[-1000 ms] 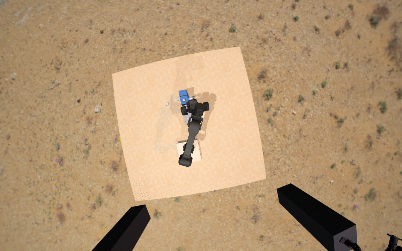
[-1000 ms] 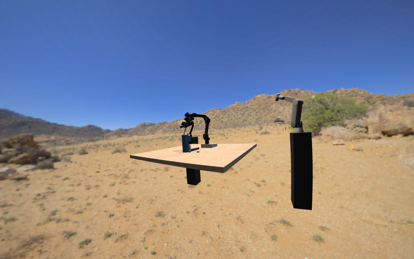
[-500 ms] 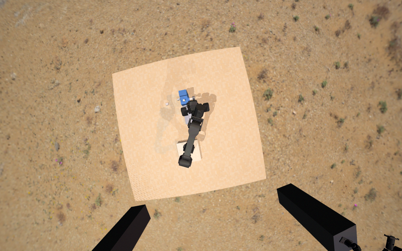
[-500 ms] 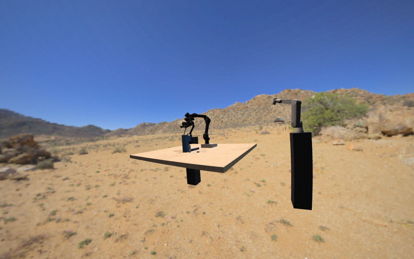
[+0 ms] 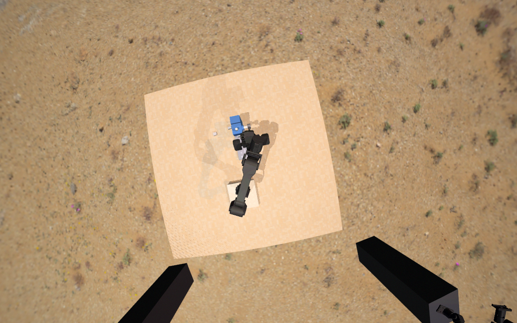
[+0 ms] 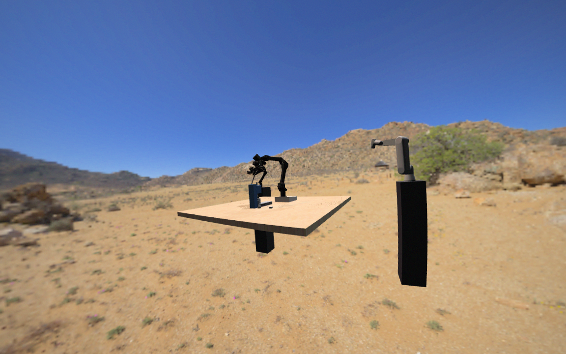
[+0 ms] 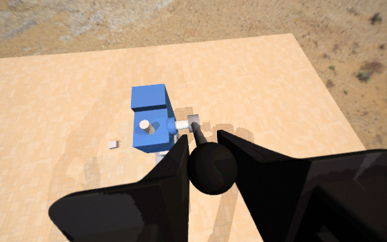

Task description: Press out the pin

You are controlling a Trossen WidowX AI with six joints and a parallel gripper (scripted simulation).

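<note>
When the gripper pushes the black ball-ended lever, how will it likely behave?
The lever looks stiff, its rod straight. It would probably swing rather than slide, being joined to the press's side shaft. Its round knob might let the fingers slip.

Bright sun casts overlapping shadows across the desk (image 5: pixel 292 160) (image 6: pixel 214 219) (image 7: pixel 62 74); outer desert ground looks blurred, and the arm (image 5: pixel 247 172) (image 6: pixel 283 169) nearly black.

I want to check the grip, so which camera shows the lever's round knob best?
The wrist view: the dark knob sits large between the pincer's fingers. From the top, the arm seems to hide it; the exterior is too small to tell.
</note>
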